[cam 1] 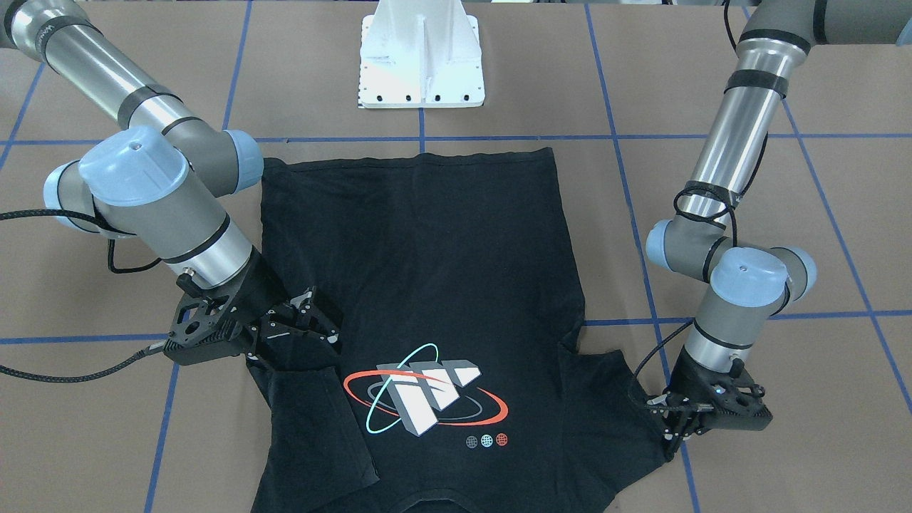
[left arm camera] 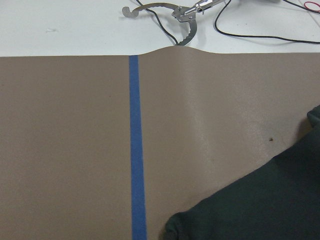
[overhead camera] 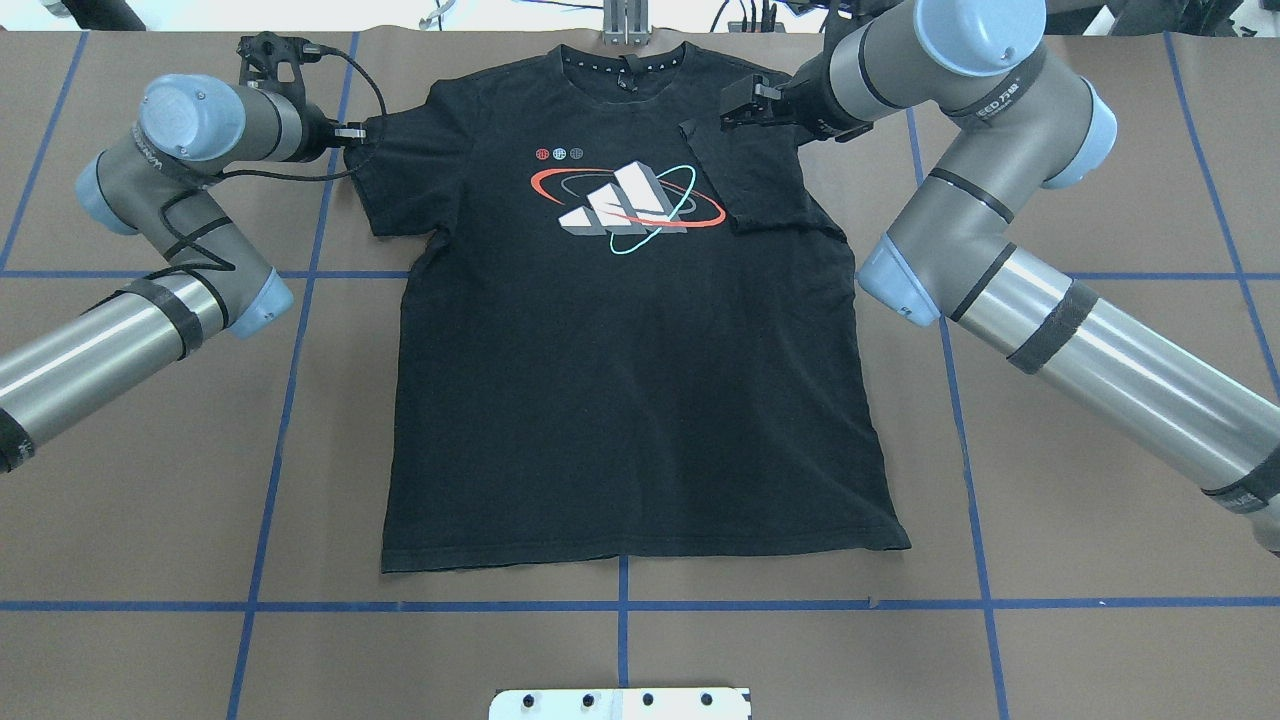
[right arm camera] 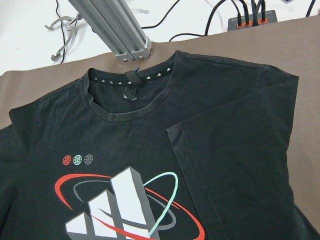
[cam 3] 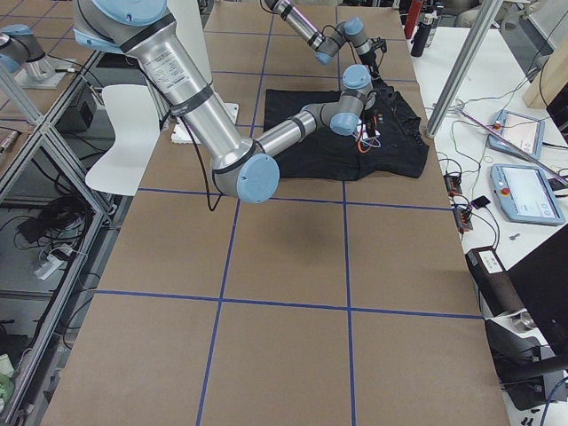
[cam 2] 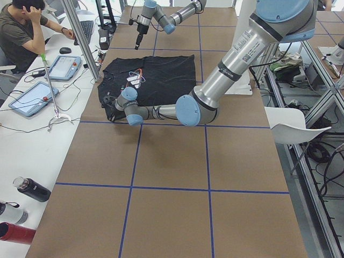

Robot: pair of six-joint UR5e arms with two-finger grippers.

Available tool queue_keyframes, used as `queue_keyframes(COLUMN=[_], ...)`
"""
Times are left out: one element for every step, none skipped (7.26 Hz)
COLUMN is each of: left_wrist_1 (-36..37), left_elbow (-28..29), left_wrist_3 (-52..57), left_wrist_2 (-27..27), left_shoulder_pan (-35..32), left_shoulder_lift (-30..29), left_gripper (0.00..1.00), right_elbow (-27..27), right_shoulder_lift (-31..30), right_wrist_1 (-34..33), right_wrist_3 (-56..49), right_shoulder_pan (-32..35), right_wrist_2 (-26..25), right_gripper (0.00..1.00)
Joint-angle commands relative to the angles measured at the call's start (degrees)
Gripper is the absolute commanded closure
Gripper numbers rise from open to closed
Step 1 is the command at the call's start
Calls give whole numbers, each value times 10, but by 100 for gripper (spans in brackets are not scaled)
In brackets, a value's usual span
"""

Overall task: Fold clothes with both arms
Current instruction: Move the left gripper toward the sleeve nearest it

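Front-facing view. Shows a black short-sleeved T-shirt [cam 1: 442, 271], printed with grey-white blocks ringed in orange-red and cyan. Shows it spread print-up on the brown, blue-taped tabletop [cam 1: 748, 235], collar near, hem far, towards the white pedestal base [cam 1: 420, 64]. Shows the sleeve at this view's left folded inward over the chest, with the right arm's black claw [cam 1: 322, 317] just above it, released, fingers spread. Shows the left arm's black claw [cam 1: 673, 433] at this view's right, clenched on the hem of the other sleeve, which lies stretched outward.

Overhead view. Puts the T-shirt mid-tabletop, collar far, hem near. Places the right claw by the far corner of the folded sleeve on the right, and the left claw's tip on the outstretched sleeve's edge on the left.

Side views. Show the T-shirt small and flat between the two arms; too small to judge either claw. Show a seated person in a dark shirt [cam 2: 19, 32] at a white desk alongside.

Left wrist view. Shows bare tabletop, one blue tape line [left arm camera: 136, 145] and dark sleeve cloth at lower right; no fingers visible.

Right wrist view. Looks down on collar, print and the folded sleeve lying flat; no fingers visible.
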Motion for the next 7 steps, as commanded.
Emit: queue_keyframes(left_wrist_1=[3, 4, 14, 38, 73, 92, 91], left_elbow=[-26, -44, -70, -108, -147, -172, -171], left_wrist_3=[0, -2, -2, -3, -8, -54, -108], left_wrist_2=[-21, -22, -42, -55, -55, -58, -58], left_shoulder_pan=[-3, -4, -5, -5, -4, 2, 19], left_shoulder_lift=[0, 1, 4, 8, 8, 7, 0], left_gripper=[100, 100, 100, 100, 100, 100, 100], right_elbow=[0, 0, 0, 0, 0, 0, 0], right_shoulder_lift=[1, 1, 1, 0, 0, -1, -4], right_wrist_1=[0, 0, 0, 0, 0, 1, 3], right_wrist_3=[0, 0, 0, 1, 0, 0, 0], right_shoulder_pan=[0, 0, 0, 0, 0, 0, 0], right_wrist_2=[0, 0, 0, 0, 0, 0, 0], right_gripper=[1, 1, 1, 1, 1, 1, 1])
